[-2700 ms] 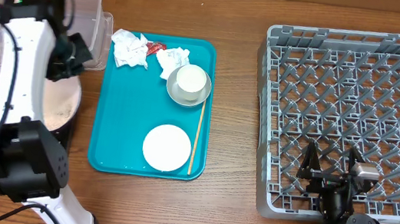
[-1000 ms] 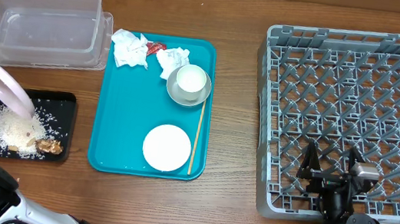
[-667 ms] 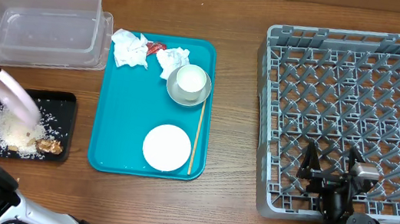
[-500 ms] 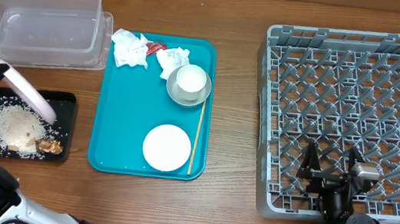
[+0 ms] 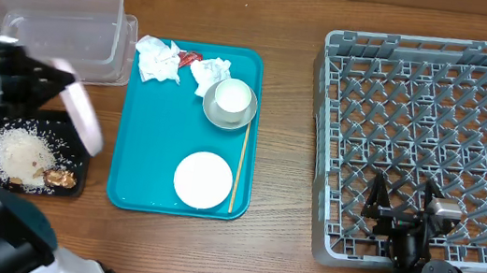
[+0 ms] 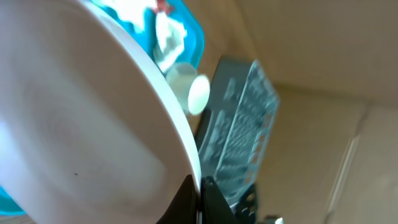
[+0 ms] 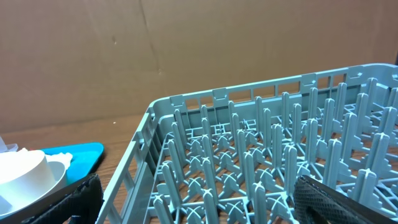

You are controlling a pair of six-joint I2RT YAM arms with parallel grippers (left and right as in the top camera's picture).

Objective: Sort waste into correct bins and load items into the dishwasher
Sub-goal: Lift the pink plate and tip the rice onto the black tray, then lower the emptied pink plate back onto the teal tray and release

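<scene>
My left gripper point(image 5: 43, 84) is clamped on the rim of the plate point(image 5: 80, 113), which is tipped steeply over the black tray point(image 5: 29, 188) of rice point(image 5: 20, 150). I'd say that angle is for shedding food waste. The teal tray point(image 5: 142, 156) holds the cup point(image 5: 232, 97), waiting. My right gripper point(image 5: 401, 206) rests spread wide at the rack point(image 5: 440, 78).

open table point(image 5: 283, 161) between teal tray point(image 5: 144, 142) and grey dish rack point(image 5: 425, 45); a tilted plate point(image 5: 83, 117) hangs just beside the tray's left edge.
</scene>
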